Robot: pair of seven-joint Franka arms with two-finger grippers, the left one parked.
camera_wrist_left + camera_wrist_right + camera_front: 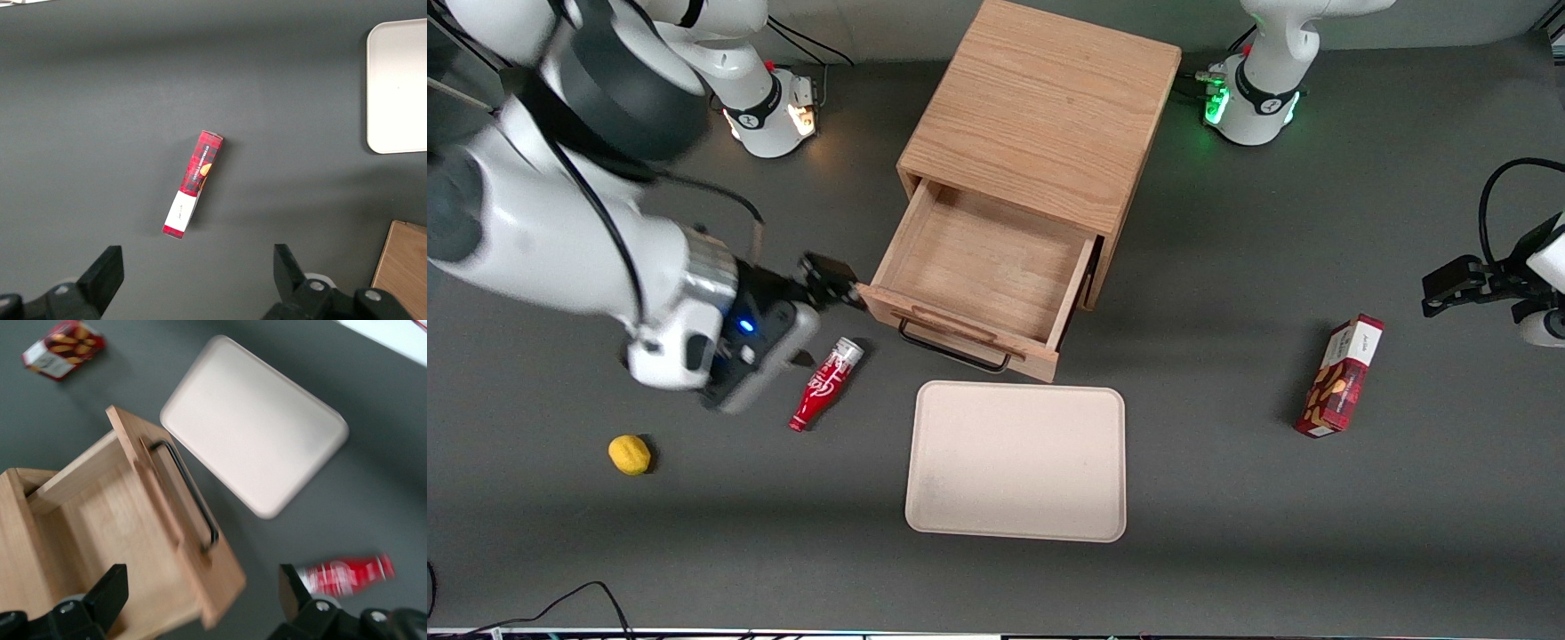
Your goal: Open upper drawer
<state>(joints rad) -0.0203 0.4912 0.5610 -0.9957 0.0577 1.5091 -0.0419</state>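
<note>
The upper drawer (987,258) of the light-oak cabinet (1040,107) stands pulled out, its inside bare. Its thin black bar handle (953,348) and wooden lip strip face the front camera. My gripper (829,286) hangs well above the drawer front's corner at the working arm's end, open and empty, touching nothing. In the right wrist view the drawer (120,533) and its handle (193,495) lie between and above my gripper (200,600), whose fingers (110,590) are spread wide. The lower drawer is hidden under the upper one.
A beige tray (1016,460) lies nearer the front camera than the drawer. A red bottle (825,384) lies far below my gripper. A yellow lemon (630,454) sits toward the working arm's end. A red biscuit box (1341,375) lies toward the parked arm's end.
</note>
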